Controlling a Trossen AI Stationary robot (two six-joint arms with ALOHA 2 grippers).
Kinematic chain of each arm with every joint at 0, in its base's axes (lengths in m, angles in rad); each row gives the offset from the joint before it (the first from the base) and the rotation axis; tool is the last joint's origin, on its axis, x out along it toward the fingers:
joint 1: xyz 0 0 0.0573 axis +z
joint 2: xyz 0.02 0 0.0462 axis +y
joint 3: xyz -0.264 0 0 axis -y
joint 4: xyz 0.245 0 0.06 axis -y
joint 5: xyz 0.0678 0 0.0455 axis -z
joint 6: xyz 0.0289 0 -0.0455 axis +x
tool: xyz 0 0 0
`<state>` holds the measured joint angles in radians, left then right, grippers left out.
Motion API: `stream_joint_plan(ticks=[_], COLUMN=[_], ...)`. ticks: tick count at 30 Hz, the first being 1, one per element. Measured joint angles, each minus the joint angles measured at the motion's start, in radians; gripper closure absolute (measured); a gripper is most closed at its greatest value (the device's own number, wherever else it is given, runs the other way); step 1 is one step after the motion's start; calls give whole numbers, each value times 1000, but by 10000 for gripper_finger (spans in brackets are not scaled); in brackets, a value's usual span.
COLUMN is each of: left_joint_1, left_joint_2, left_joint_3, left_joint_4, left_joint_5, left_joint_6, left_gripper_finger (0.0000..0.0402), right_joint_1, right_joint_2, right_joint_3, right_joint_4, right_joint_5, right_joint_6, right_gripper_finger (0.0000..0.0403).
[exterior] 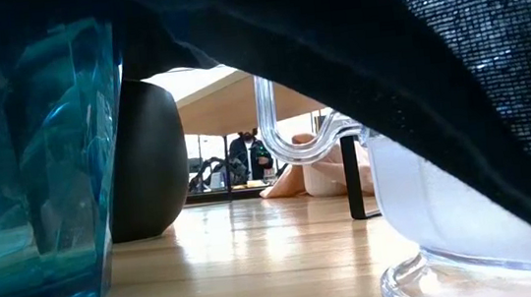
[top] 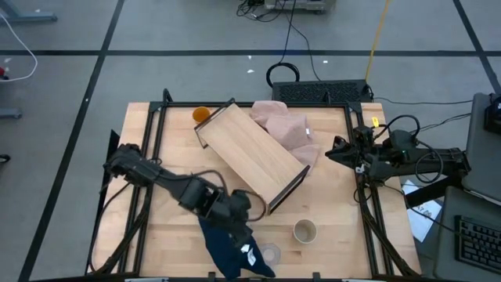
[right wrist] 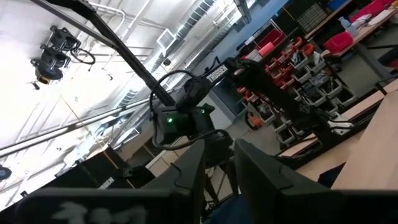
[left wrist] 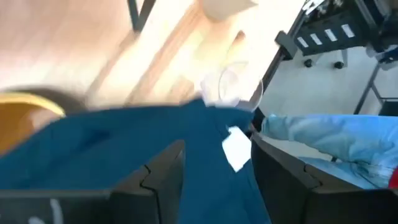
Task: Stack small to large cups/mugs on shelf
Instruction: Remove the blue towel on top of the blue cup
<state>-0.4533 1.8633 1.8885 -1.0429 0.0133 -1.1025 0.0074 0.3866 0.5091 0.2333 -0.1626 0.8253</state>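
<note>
**Left gripper part open above a blue cloth at the table's near edge**

The left gripper [top: 235,223] sits at about 6 o'clock on the table [top: 172,243]. Its fingers [left wrist: 155,177] are part open above a dark blue cloth [top: 231,249], which lies below them and spreads toward the near edge. A clear cup [top: 270,254] stands just beside the cloth, at its 3 o'clock.

The shelf [top: 250,153] lies askew near the table's centre, running from 11 o'clock to 5 o'clock. An orange cup [top: 201,114] sits at its 11 o'clock end. A pink cloth [top: 286,129] lies against its 2 o'clock side. A beige cup [top: 304,231] stands apart from the shelf, toward 5 o'clock on the table.

In the low view a teal tumbler [exterior: 26,174] stands close to the camera.

The right gripper [top: 338,150] waits at the table's 3 o'clock edge, its fingers [right wrist: 186,174] a narrow gap apart with nothing between them.
</note>
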Motion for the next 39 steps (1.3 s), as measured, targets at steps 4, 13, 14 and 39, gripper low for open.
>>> stream_joint_plan(ticks=[4,13,14,39], left_joint_1=[33,50,51,140], left_joint_2=[9,14,14,118], left_joint_3=[0,-1,-1,-9], left_joint_4=[-1,-3,-4,-4], left_joint_5=[88,125,129,356], left_joint_6=[77,306,310,481], left_gripper_finger=[215,215,215,215], right_joint_1=[0,0,0,1], right_joint_2=[0,0,0,0], right_joint_3=[0,0,0,0], right_joint_4=[0,1,1,24], right_joint_5=[-1,-31,-37,-79], right_joint_6=[0,23,25,52], right_gripper_finger=[323,323,323,323])
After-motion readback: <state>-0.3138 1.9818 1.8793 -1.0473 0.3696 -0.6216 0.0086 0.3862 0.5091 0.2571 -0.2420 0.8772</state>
